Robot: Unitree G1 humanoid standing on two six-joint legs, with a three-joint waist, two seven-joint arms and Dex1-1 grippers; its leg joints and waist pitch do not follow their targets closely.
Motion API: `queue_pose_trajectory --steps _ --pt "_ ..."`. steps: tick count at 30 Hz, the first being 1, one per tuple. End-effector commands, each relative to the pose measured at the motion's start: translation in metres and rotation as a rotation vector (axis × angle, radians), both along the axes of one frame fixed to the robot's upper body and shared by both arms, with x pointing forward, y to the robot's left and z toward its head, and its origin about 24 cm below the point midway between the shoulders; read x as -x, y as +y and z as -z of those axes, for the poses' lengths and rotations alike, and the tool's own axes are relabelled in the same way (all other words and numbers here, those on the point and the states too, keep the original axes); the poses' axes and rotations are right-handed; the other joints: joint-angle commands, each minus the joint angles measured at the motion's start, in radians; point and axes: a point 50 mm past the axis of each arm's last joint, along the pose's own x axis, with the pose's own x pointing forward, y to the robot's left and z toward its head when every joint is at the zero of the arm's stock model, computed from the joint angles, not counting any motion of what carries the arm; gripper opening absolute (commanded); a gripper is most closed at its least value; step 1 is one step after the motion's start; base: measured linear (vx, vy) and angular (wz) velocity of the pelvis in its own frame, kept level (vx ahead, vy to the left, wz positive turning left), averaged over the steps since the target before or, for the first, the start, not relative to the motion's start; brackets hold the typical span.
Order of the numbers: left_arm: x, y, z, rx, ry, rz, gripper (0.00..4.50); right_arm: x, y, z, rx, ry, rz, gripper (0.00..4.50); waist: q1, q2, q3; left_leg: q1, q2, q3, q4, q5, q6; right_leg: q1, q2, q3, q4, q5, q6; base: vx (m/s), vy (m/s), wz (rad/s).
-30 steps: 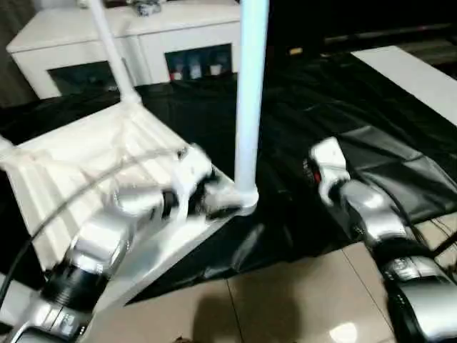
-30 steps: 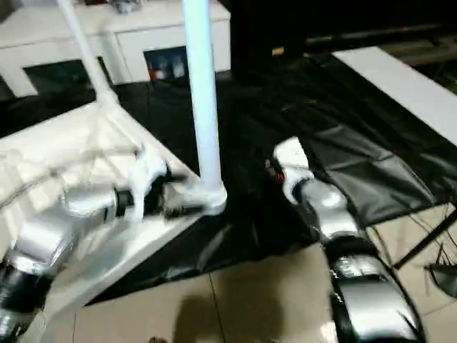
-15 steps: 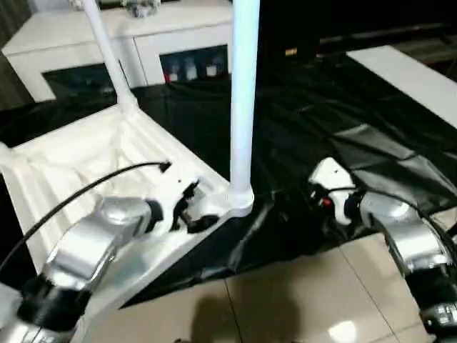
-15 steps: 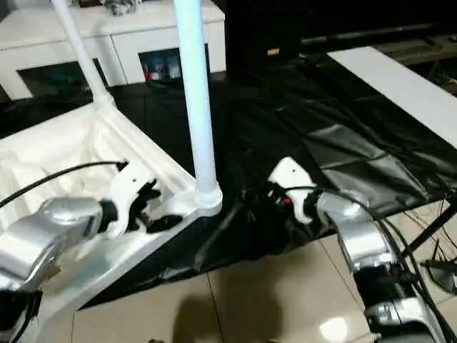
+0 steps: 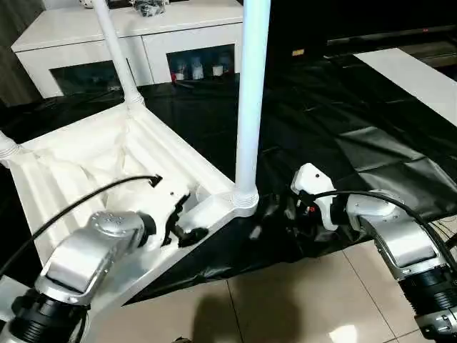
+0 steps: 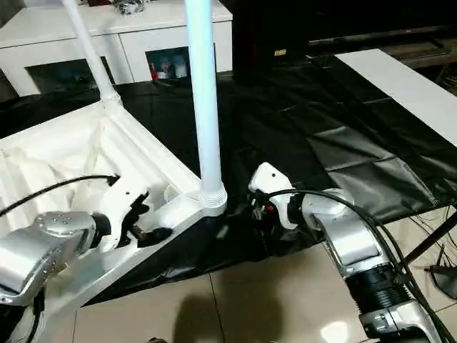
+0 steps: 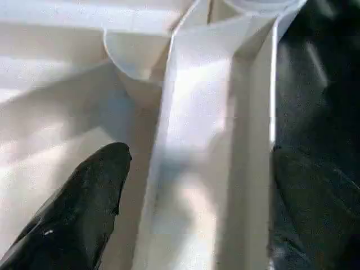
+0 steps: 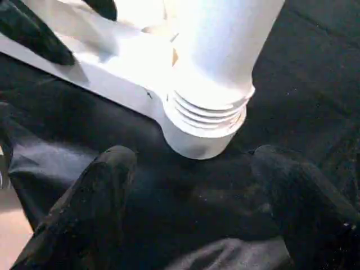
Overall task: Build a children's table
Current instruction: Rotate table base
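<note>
Our upturned white plastic ribbed tabletop (image 5: 86,161), white tapered tubular legs (image 5: 251,100) standing in corner sockets, both our grippers (image 5: 182,221) (image 5: 289,214) spread, empty

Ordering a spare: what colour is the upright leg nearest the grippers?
White, with a faint bluish tint; the leg shows best in the left eye view.

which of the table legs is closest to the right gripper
The thick-looking front leg, standing upright in the tabletop's near corner socket, just beside the open right gripper. Another leg rises from the far corner by the cabinet.
</note>
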Motion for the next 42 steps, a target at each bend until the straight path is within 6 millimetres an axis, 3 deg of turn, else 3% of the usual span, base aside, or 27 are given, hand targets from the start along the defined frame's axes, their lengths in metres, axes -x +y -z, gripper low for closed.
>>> queue_pose_trajectory --steps 1,10,11,13,18,20,21,23,24,28,30,31,32,33,34,35,36,37,41,42 --pt "0.001 0.003 0.007 -0.034 0.017 -0.021 4.45 0.004 0.004 -0.001 0.0 0.007 -0.023 3.71 0.005 -0.012 -0.063 0.014 0.012 -0.015 -0.076 -0.259 0.016 0.043 -0.018 0.018 -0.075 -0.277 -0.183 0.0 0.0 0.0" --pt "0.003 0.001 0.017 -0.061 0.035 0.003 4.45 0.007 0.005 0.0 0.017 0.019 -0.024 3.71 0.004 -0.009 -0.062 0.015 0.011 -0.015 -0.076 -0.271 0.016 0.043 -0.018 0.017 -0.077 -0.279 -0.188 0.0 0.0 0.0" --pt "-0.002 0.004 0.017 -0.069 -0.003 -0.012 4.45 0.007 0.005 0.001 0.019 0.018 -0.022 3.71 0.004 -0.005 -0.063 0.015 0.011 -0.016 -0.076 -0.274 0.012 0.044 -0.019 0.017 -0.076 -0.282 -0.184 0.0 0.0 0.0" --pt "-0.008 0.003 0.016 -0.063 -0.056 0.005 4.45 0.007 0.005 0.001 0.019 0.019 -0.021 3.71 0.004 -0.011 -0.064 0.014 0.009 -0.016 -0.075 -0.272 0.014 0.044 -0.018 0.017 -0.08 -0.278 -0.181 0.0 0.0 0.0" --pt "-0.015 0.003 0.017 -0.057 -0.092 0.017 4.05 0.007 0.003 0.002 0.019 0.033 -0.023 3.71 0.003 -0.016 -0.065 0.014 0.012 -0.015 -0.075 -0.266 0.015 0.045 -0.019 0.018 -0.075 -0.267 -0.182 0.0 0.0 0.0" --pt "-0.018 0.001 0.018 -0.041 -0.097 0.025 3.67 0.006 0.002 0.002 0.019 0.037 -0.021 3.71 0.004 -0.016 -0.065 0.014 0.012 -0.014 -0.074 -0.258 0.016 0.045 -0.02 0.019 -0.075 -0.271 -0.181 0.0 0.0 0.0" --pt "-0.019 0.001 0.018 -0.041 -0.099 0.025 3.63 0.006 0.001 0.002 0.022 0.038 -0.02 3.71 0.002 -0.024 -0.065 0.014 0.011 -0.013 -0.073 -0.253 0.018 0.045 -0.019 0.019 -0.076 -0.269 -0.18 0.0 0.0 0.0" --pt "-0.022 0.0 0.017 -0.013 -0.099 0.029 3.57 0.005 0.001 0.001 0.024 0.041 -0.022 3.71 0.004 -0.022 -0.066 0.014 0.012 -0.014 -0.073 -0.245 0.02 0.045 -0.021 0.02 -0.074 -0.267 -0.182 0.0 0.0 0.0" --pt "-0.024 -0.001 0.016 0.008 -0.103 0.024 3.36 0.005 0.001 0.001 0.024 0.042 -0.023 3.71 0.001 -0.035 -0.066 0.011 0.013 -0.012 -0.072 -0.233 0.023 0.047 -0.02 0.02 -0.072 -0.258 -0.182 0.0 0.0 0.0" --pt "-0.025 -0.003 0.014 0.037 -0.098 0.039 3.24 0.006 0.0 -0.001 0.021 0.047 -0.025 3.71 0.002 -0.026 -0.066 0.015 0.014 -0.011 -0.07 -0.22 0.027 0.045 -0.02 0.021 -0.072 -0.249 -0.189 0.0 0.0 0.0" --pt "-0.025 -0.003 0.016 0.041 -0.098 0.068 3.2 0.006 0.0 -0.001 0.015 0.049 -0.015 3.71 -0.002 0.013 -0.068 0.018 0.009 -0.014 -0.069 -0.248 0.015 0.046 -0.018 0.018 -0.07 -0.23 -0.196 0.0 0.0 0.0" --pt "-0.026 -0.003 0.016 0.038 -0.107 0.084 3.2 0.006 0.0 -0.002 0.017 0.048 -0.012 3.71 -0.006 0.023 -0.067 0.02 0.01 -0.015 -0.07 -0.27 0.009 0.044 -0.017 0.017 -0.072 -0.224 -0.2 0.0 0.0 0.0" --pt "-0.027 -0.005 0.014 0.039 -0.133 0.12 3.2 0.007 0.0 -0.002 0.021 0.048 -0.01 3.71 -0.007 0.049 -0.066 0.024 0.008 -0.017 -0.07 -0.289 0.004 0.042 -0.015 0.015 -0.075 -0.224 -0.202 0.0 0.0 0.0" --pt "-0.028 -0.005 0.014 0.03 -0.145 0.147 3.2 0.007 -0.002 -0.002 0.029 0.043 0.0 3.71 -0.012 0.014 -0.068 0.021 0.007 -0.014 -0.068 -0.304 0.007 0.049 -0.012 0.014 -0.077 -0.206 -0.209 0.0 0.0 0.0" --pt "-0.031 -0.006 0.014 0.011 -0.176 0.198 3.2 0.007 -0.003 -0.002 0.038 0.034 0.013 3.71 -0.012 0.035 -0.065 0.022 0.004 -0.013 -0.069 -0.314 0.016 0.045 -0.011 0.013 -0.084 -0.216 -0.209 0.0 0.0 0.0" --pt "-0.033 -0.005 0.014 0.001 -0.175 0.201 3.2 0.008 -0.004 -0.002 0.038 0.034 0.014 3.71 -0.013 0.048 -0.067 0.021 0.001 -0.016 -0.065 -0.311 0.016 0.048 -0.014 0.013 -0.077 -0.22 -0.212 0.0 0.0 0.0" --pt "-0.035 -0.004 0.014 -0.005 -0.174 0.201 3.19 0.009 -0.005 -0.002 0.036 0.035 0.012 3.71 -0.009 0.043 -0.07 0.022 0.001 -0.014 -0.063 -0.294 0.025 0.048 -0.015 0.014 -0.079 -0.224 -0.211 0.0 0.0 0.0" --pt "-0.037 -0.004 0.013 -0.015 -0.19 0.217 3.19 0.011 -0.006 -0.002 0.035 0.036 0.011 3.71 -0.008 0.06 -0.07 0.019 0.002 -0.017 -0.063 -0.275 0.03 0.05 -0.018 0.013 -0.074 -0.226 -0.214 0.0 0.0 0.0" --pt "-0.046 -0.008 0.008 -0.012 -0.251 0.258 3.19 0.015 -0.009 -0.004 0.024 0.043 0.012 3.71 -0.011 0.061 -0.07 0.013 0.004 -0.022 -0.066 -0.265 0.033 0.055 -0.018 0.01 -0.075 -0.233 -0.205 0.0 0.0 0.0" --pt "-0.048 -0.01 0.007 -0.005 -0.269 0.278 3.19 0.016 -0.009 -0.004 0.023 0.044 0.012 3.71 -0.011 0.048 -0.072 0.012 0.004 -0.022 -0.066 -0.26 0.036 0.056 -0.018 0.01 -0.078 -0.23 -0.203 0.0 0.0 0.0"
